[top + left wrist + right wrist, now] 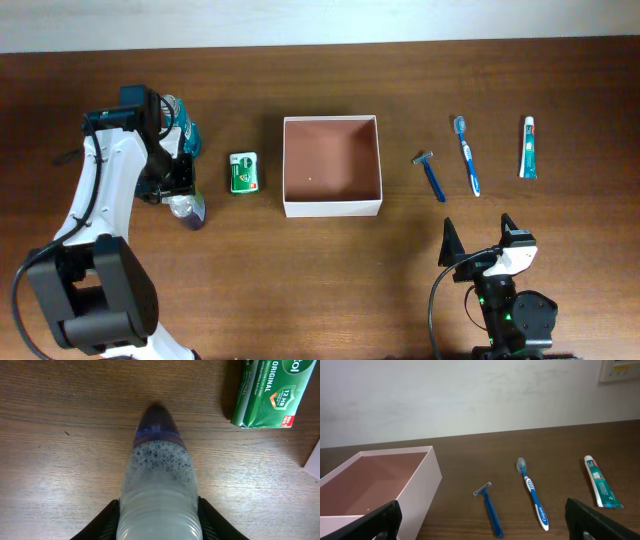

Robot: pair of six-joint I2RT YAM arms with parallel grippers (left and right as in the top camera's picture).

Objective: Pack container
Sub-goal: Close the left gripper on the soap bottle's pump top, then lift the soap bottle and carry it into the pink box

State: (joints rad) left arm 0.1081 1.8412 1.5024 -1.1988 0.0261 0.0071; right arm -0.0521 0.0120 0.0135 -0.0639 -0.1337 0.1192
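The container (332,207), a square shallow box with white walls and a reddish-brown inside, stands empty at mid-table; it also shows in the right wrist view (427,480). My left gripper (172,186) is at the far left, shut on a clear bottle (188,210) with foamy liquid and a whitish cap. In the left wrist view the fingers (159,512) press both sides of the bottle (159,460), which stands upright on the wood. My right gripper (478,240) is open and empty near the front edge, right of the container; its fingers (482,515) frame the razor.
A green soap box (244,172) (270,392) lies between bottle and container. A teal item (186,135) sits behind the left gripper. A blue razor (432,176) (490,507), a toothbrush (467,155) (532,492) and a toothpaste tube (528,148) (601,482) lie right of the container.
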